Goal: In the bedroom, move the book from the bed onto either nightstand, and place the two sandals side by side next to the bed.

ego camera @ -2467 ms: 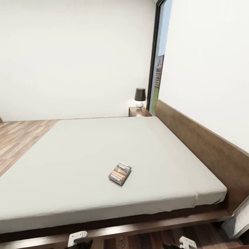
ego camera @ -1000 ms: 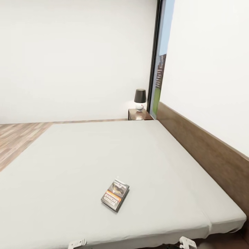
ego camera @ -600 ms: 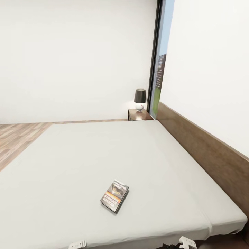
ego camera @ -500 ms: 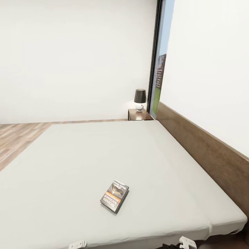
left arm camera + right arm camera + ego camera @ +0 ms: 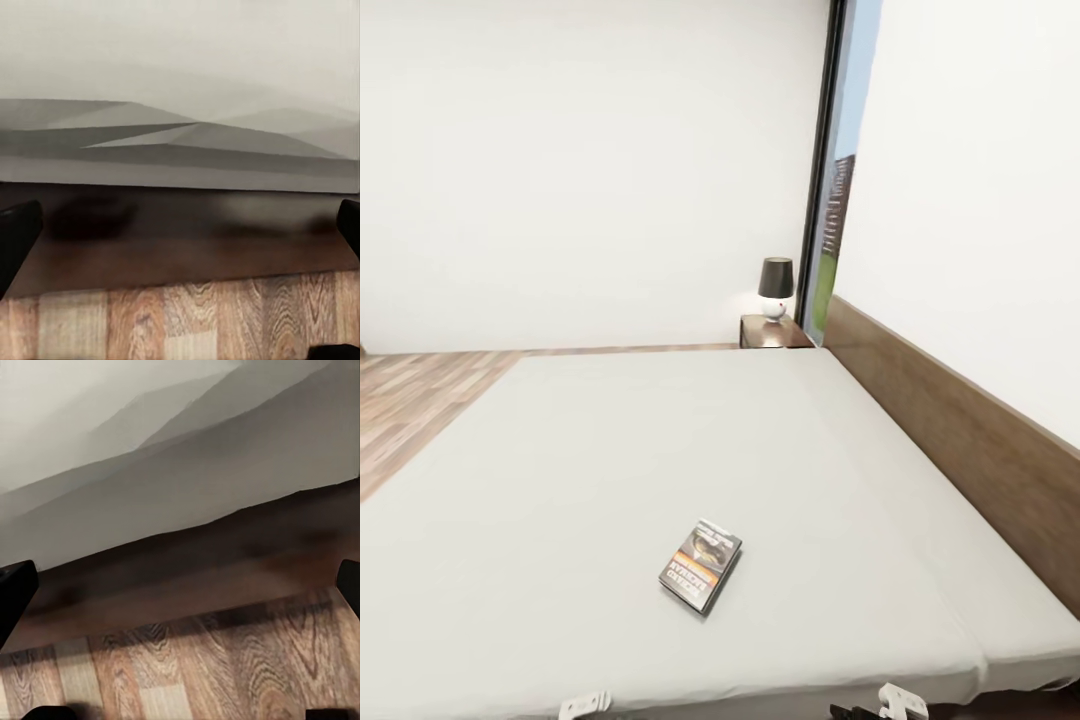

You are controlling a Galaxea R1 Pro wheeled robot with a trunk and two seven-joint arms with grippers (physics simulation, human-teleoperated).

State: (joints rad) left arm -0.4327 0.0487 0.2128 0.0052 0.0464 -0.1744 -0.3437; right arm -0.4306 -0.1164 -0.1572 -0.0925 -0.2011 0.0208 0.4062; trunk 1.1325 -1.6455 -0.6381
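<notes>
1. Head view shows the bed (image 5: 610, 450), a wide light-grey mattress that takes up most of the picture, with its dark wooden headboard (image 5: 960, 430) running along the right side.
2. On the mattress lies the book (image 5: 701, 565), flat, cover up, in the near part of the bed and a little right of the middle.
3. The long axis of the book goes from near-left to far-right, slightly tilted; the grey-white picture is at its far end and the orange band is toward the near end.
4. At the far corner of the bed, beside the headboard, stands the nightstand (image 5: 772, 331), with a small lamp (image 5: 775, 288) on its top, next to the window (image 5: 840, 180).
5. Wood-plank floor (image 5: 410, 400) is seen at the left of the bed.
6. Left wrist view: the left gripper (image 5: 180, 225) has its dark fingers (image 5: 16, 232) wide apart, with nothing between them, facing the bed's side and the floor.
7. Right wrist view: the right gripper (image 5: 180, 592) is the same, fingers (image 5: 15, 596) spread and empty.
</notes>
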